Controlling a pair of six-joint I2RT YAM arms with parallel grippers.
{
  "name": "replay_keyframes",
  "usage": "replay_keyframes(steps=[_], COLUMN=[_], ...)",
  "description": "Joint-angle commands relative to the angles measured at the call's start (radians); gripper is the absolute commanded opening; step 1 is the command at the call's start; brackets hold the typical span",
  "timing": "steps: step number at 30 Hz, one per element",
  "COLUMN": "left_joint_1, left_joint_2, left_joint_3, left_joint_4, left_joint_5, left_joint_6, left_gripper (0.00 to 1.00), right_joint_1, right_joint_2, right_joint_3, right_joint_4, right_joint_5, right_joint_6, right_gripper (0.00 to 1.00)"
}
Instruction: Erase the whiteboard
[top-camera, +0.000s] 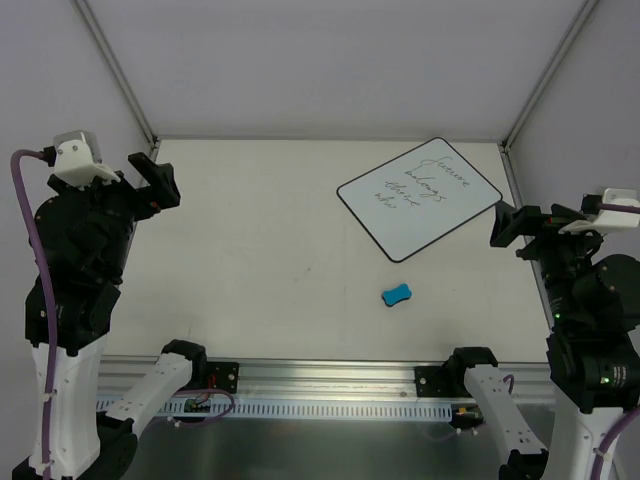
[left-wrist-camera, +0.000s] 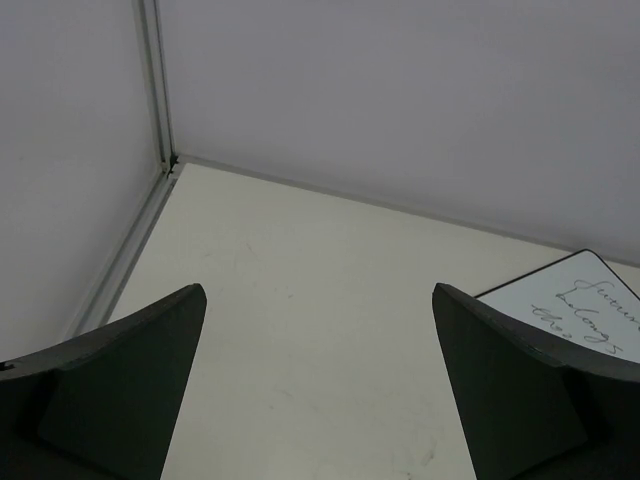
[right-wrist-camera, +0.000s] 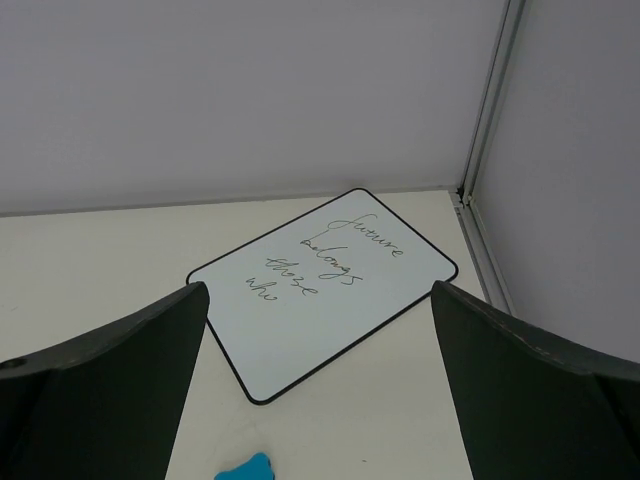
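Observation:
The whiteboard (top-camera: 420, 197) lies flat and turned at an angle at the back right of the table, with dark handwriting on its upper half. It also shows in the right wrist view (right-wrist-camera: 322, 289) and its corner in the left wrist view (left-wrist-camera: 585, 300). A small blue eraser (top-camera: 397, 295) lies on the table in front of it; its top shows in the right wrist view (right-wrist-camera: 246, 469). My left gripper (top-camera: 157, 180) is open and empty, raised at the far left. My right gripper (top-camera: 512, 226) is open and empty, raised right of the board.
White enclosure walls with metal corner posts (top-camera: 115, 70) stand behind and beside the table. A metal rail (top-camera: 320, 385) with the arm bases runs along the near edge.

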Motion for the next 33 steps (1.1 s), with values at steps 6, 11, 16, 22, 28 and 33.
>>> replay_keyframes(steps=[6,11,16,22,28,33], left_joint_1=[0.002,0.002,0.002,0.002,0.002,0.002], left_joint_2=[0.029,0.061,0.095,0.135,0.149,0.158], left_joint_3=[-0.138,-0.252,-0.375,-0.476,-0.508,-0.513], left_joint_4=[0.011,0.011,0.017,0.029,0.038,0.041], left_joint_5=[0.084,0.175,0.261,0.333,0.344,0.348], left_joint_6=[-0.083,-0.141,-0.189,-0.217,-0.206,-0.204], left_gripper=[0.99,0.99,0.99,0.99,0.99,0.99], right_joint_1=[0.005,0.007,0.103,0.231,0.332,0.38], right_joint_2=[0.101,0.219,0.432,0.675,0.995,1.177], right_joint_3=[-0.058,-0.162,-0.239,-0.259,-0.158,-0.07], right_joint_4=[0.016,0.041,0.064,0.193,0.202,0.203], right_joint_5=[-0.193,-0.243,-0.108,-0.012,0.033,0.017], right_joint_6=[0.069,0.198,0.181,0.195,0.22,0.29], right_gripper=[0.99,0.99,0.99,0.86,0.84,0.81])
